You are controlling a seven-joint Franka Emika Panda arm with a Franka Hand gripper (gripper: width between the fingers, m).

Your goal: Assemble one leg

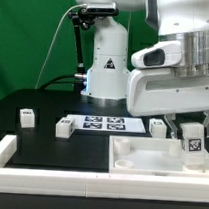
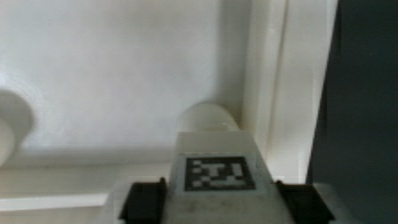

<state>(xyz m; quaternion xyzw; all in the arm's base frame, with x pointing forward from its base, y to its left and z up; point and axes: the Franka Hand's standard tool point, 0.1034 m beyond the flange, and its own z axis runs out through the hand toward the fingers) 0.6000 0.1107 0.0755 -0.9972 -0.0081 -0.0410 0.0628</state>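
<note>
My gripper point(image 1: 192, 144) is closing on the leg point(image 1: 193, 141), a short white post with a black-and-white marker tag, which stands in the right part of the white tray-like part point(image 1: 130, 152). In the wrist view the leg point(image 2: 217, 160) sits between my dark fingertips point(image 2: 146, 198), its tip pointing down toward the tray-like part's pale inner surface point(image 2: 125, 90) near a raised rim point(image 2: 281, 80).
Two more small white posts point(image 1: 28, 115) point(image 1: 63, 128) stand on the black table at the exterior view's left. The marker board point(image 1: 101, 122) lies behind the tray-like part. A white rail point(image 1: 49, 159) runs along the front. The arm's base point(image 1: 105, 62) stands behind.
</note>
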